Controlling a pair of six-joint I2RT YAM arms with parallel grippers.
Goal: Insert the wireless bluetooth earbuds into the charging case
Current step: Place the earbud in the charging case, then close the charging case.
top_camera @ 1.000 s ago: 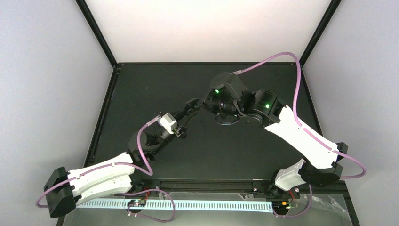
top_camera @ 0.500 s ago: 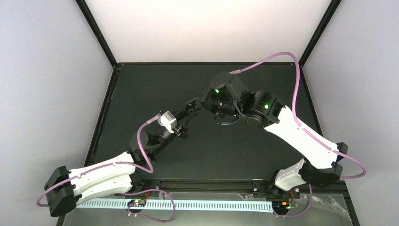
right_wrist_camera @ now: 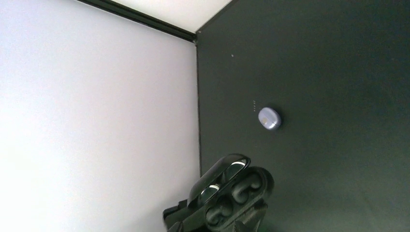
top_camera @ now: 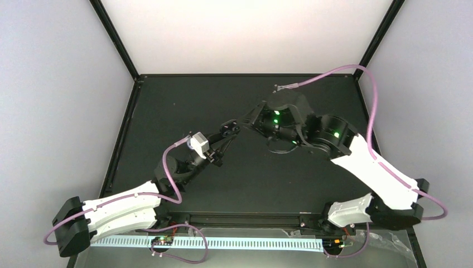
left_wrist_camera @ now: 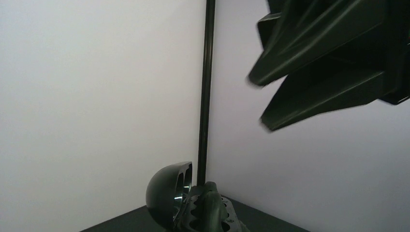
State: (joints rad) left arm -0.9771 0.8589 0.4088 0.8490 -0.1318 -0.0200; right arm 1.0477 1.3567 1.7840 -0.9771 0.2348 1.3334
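We fear the open charging case [right_wrist_camera: 237, 191], pinched aloft in the closed left gripper [top_camera: 226, 133], could twist or slip if the nearby right gripper [left_wrist_camera: 261, 104], jaws slightly parted and seemingly empty, bumps it, while the purple-and-white earbud [right_wrist_camera: 269, 119] lies on the table [right_wrist_camera: 338, 72], well apart from the case.

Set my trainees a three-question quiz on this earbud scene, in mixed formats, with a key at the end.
1. True or false: the case is shut.
2. Where is the earbud? A) inside the case B) loose on the table C) on top of the case
3. Fill in: the case is held by the ____ pincer.

Key: 1 false, it stands open. 2 B. 3 the left pincer.
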